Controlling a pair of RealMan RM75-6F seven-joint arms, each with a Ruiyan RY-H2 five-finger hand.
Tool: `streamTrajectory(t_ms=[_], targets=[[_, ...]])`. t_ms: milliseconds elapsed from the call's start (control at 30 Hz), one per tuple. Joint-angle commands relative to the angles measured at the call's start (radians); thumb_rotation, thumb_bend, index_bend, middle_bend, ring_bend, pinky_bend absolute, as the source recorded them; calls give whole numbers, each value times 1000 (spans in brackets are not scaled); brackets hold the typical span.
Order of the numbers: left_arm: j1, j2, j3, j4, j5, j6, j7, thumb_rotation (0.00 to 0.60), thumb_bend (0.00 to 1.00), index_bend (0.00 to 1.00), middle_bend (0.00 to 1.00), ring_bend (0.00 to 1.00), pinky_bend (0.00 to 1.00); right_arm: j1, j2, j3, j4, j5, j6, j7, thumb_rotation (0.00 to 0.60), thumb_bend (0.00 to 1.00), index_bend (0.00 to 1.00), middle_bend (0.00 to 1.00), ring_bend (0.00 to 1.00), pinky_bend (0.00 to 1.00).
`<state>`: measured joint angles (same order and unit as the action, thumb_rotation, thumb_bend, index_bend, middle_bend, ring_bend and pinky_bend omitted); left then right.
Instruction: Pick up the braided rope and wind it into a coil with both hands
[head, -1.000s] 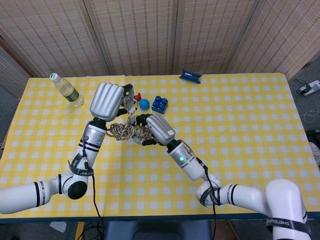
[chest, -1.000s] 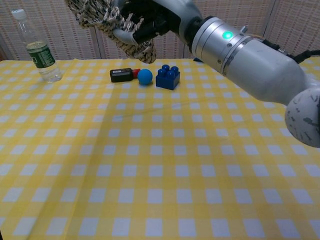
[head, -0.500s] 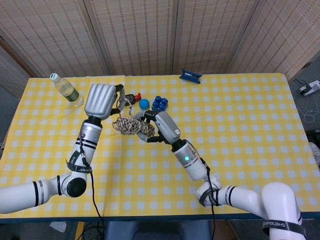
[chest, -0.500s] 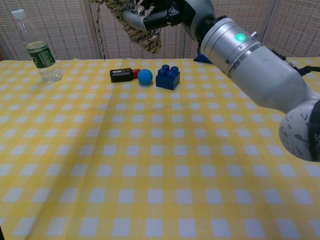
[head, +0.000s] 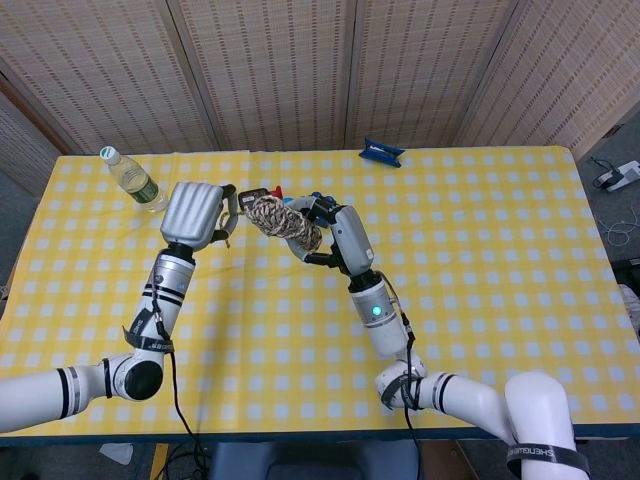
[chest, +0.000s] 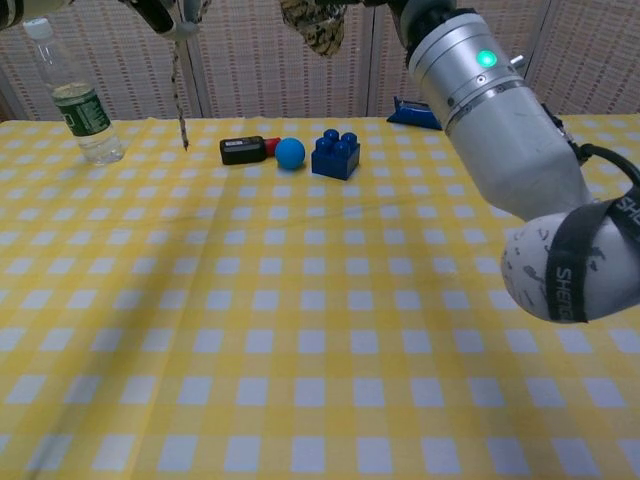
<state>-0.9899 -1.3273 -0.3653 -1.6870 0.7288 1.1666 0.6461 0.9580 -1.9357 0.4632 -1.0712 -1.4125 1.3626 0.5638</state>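
The braided rope, tan with dark flecks, is bunched into a coil held in the air above the table's far middle. My right hand grips this coil from the right. My left hand is just left of it, back toward the camera, and holds a strand leading to the coil. In the chest view the coil's lower edge shows at the top border. A thin rope tail hangs from my left hand at the upper left. My right forearm fills the upper right; the hand itself is cut off there.
A water bottle stands at the far left. A black device with a red tip, a blue ball and a blue brick sit in a row under the raised hands. A blue object lies near the far edge.
My right hand rose and my left hand sank. My right hand carried the coil up and back, and my left hand drew away to the left, so a rope tail now hangs from it.
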Motion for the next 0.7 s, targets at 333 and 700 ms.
streamTrajectory(t_ms=[333,700], targets=[[36,20,52,1,9,-1,-6,600,384,728,932,858,998,17,-49,41,65,27,46,11,600,299,757,579,466,526],[56,44,46,-30,60,-2,-65,600,380,605,884,809,997,24,-53,33,89,31,33,18,600,299,758,580,466,526]])
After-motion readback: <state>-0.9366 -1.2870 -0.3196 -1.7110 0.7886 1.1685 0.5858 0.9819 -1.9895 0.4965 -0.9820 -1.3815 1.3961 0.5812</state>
